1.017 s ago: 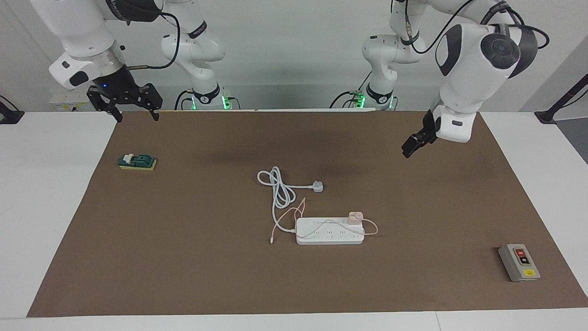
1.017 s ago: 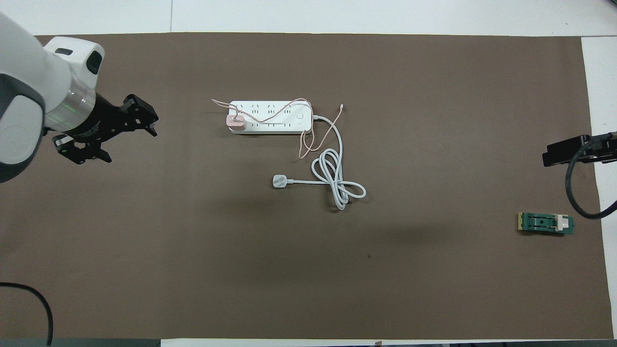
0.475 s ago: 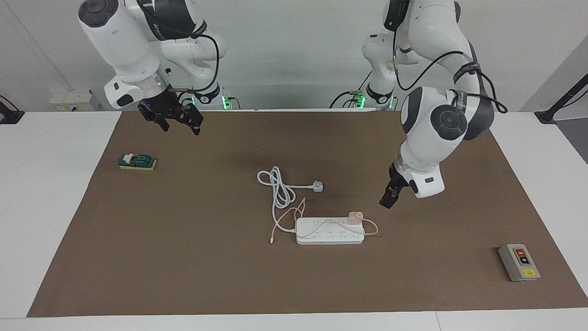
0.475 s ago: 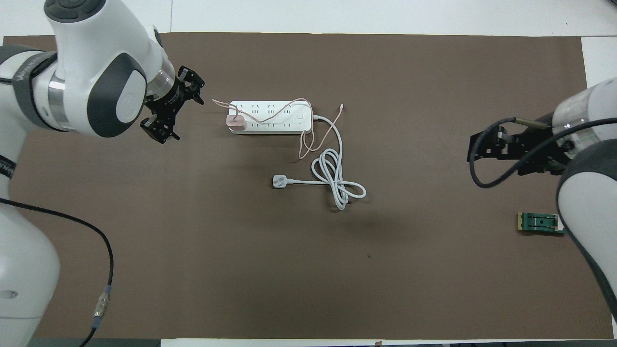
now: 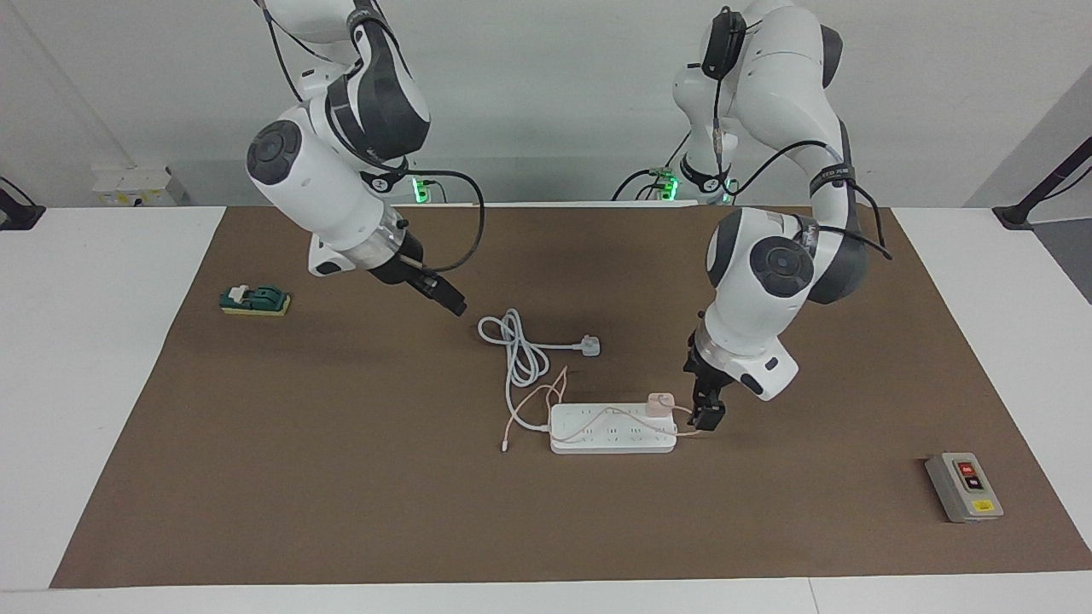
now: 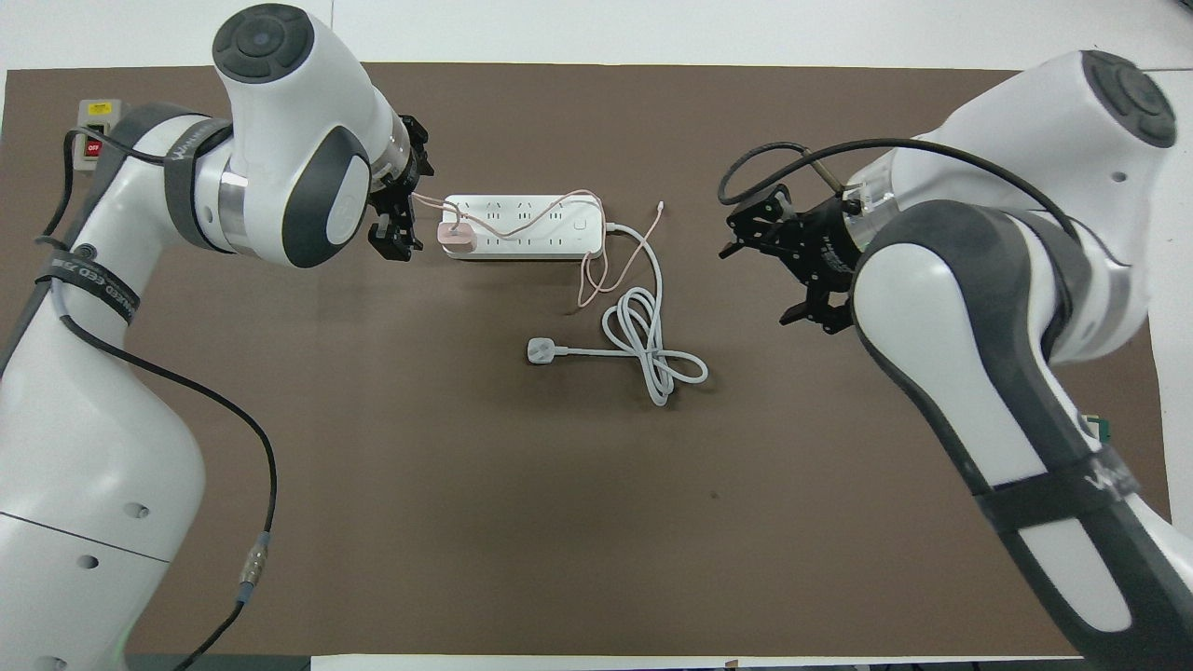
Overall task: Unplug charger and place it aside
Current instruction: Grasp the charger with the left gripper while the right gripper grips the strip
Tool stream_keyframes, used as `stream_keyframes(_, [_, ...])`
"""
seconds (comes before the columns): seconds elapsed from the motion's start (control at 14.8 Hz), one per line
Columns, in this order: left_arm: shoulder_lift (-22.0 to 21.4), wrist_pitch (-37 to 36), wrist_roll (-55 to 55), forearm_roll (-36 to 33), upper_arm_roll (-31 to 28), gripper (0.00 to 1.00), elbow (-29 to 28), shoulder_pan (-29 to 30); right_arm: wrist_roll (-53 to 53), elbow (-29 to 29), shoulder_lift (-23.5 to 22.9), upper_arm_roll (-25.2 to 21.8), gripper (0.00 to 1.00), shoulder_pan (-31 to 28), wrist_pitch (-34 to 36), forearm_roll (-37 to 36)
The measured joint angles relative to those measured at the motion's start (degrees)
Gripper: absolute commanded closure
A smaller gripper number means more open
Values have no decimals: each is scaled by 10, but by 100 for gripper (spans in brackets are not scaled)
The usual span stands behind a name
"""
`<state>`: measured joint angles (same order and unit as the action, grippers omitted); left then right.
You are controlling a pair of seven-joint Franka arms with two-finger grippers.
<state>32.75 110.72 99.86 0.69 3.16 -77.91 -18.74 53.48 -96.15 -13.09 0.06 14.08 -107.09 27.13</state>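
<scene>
Sitting plugged into the end socket of the white power strip (image 5: 612, 428), at the strip's end toward the left arm, the pale-pink charger (image 5: 659, 402) has not yet been pulled. Its thin pink cable (image 5: 589, 418) trails along the top of the strip and off the other end. The strip lies near the middle of the brown surface (image 5: 341, 477), somewhat toward the edge away from the robots.

The left tool (image 5: 706, 415) is still well above the table near the charger, past the strip's end; in the overhead view its fingers (image 6: 390, 240) look apart, and I judge it has not closed on anything. It does not touch the charger.

The right tool (image 5: 450, 300) hangs over bare surface near the coiled white cord (image 5: 516, 345) and its three-pin plug (image 5: 589, 345), with its fingers spread in the overhead view.

The main risk, as I judge it, is that nothing pins the strip: a pull on the charger could lift or drag the whole strip instead of freeing the prongs. The pink cable draped over the strip could also snag on a finger or tug the strip along. A grip taken low or off-centre might slip off the small cube.

A green block (image 5: 255, 299) lies toward the right arm's end, and a grey switch box (image 5: 963, 487) sits near the corner at the left arm's end, both well apart from the work.
</scene>
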Motion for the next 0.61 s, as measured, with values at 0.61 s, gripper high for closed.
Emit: stream_keyframes(0.61, [-5,86,8,-4,-2,0,-80,-6,160,167,-224,0,0,44,-48,191])
